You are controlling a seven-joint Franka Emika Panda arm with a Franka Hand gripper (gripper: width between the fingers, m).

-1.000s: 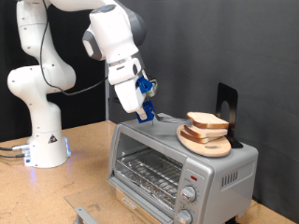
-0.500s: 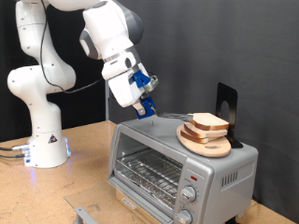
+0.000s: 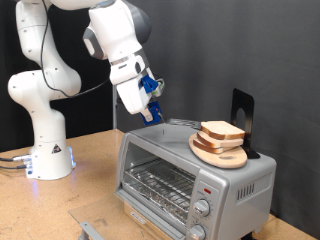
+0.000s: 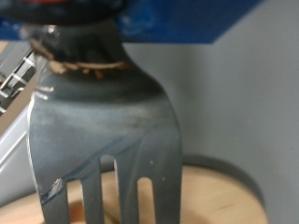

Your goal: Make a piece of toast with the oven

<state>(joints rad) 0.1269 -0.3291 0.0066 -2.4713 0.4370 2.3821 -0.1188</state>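
One arm: white Franka [image 3: 45, 95], base on the wooden table [image 3: 95, 185] at the exterior view's left; upper links reach toward the view's top and bend down over the oven.
Oven: silver-grey box [image 3: 195, 180] at the exterior view's lower right, glass door open, wire rack [image 3: 160, 183] visible inside, two round knobs [image 3: 202, 218] and a red mark on the front panel.
Plate: round wooden plate [image 3: 215, 153] sits on the oven's top, toward the view's right; a dark upright piece [image 3: 242, 112] stands just behind it.
Toast: pale slice with brown crust [image 3: 222, 131] lies on the plate, on top of the oven, not inside it; more slices are stacked under it.
Gripper: blue-fingered gripper [image 3: 152, 92] hangs above the oven's top, left of the plate in the exterior view, apart from the toast.
Grasp: clenched on a fork; the wrist view shows the handle end running up between the blue fingers.
Fork: metal fork [image 4: 98, 131] fills the wrist view, tines pointing at the plate's wooden rim [image 4: 215, 201]; in the exterior view it shows only as a thin dark line from the gripper toward the plate.
Contact: cannot tell whether the tines touch the plate or toast.
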